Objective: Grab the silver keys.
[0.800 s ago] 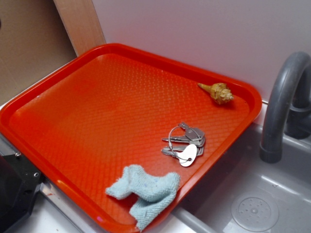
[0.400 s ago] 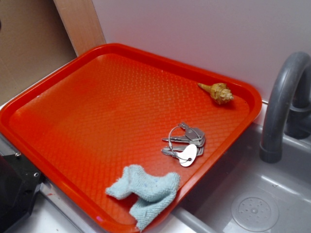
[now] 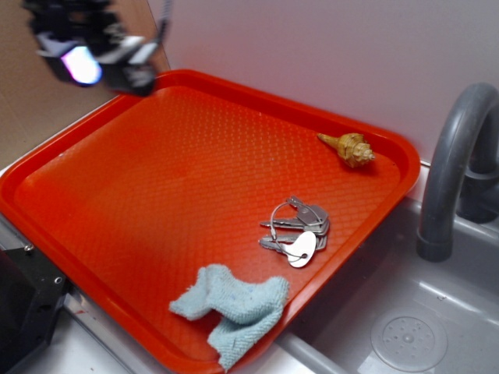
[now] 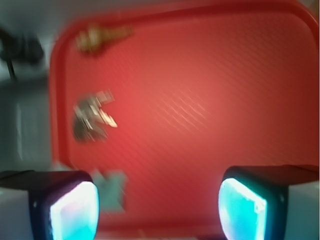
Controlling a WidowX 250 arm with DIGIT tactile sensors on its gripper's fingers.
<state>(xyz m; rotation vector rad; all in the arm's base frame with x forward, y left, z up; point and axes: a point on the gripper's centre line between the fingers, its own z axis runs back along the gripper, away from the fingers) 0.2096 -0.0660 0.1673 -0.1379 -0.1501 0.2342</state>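
The silver keys lie flat on the red tray, toward its right edge, on a thin ring with a shiny oval tag. In the blurred wrist view the keys show at the left. My gripper hangs high over the tray's far left corner, well away from the keys. Its glowing pads stand wide apart with only bare tray between them, so it is open and empty.
A tan spiral seashell lies at the tray's far right corner. A light blue cloth is bunched on the tray's near edge. A grey faucet and a sink are to the right. A white wall stands behind.
The gripper has come into the exterior view at the top left; it was not visible earlier. Keys, shell and cloth have not moved.
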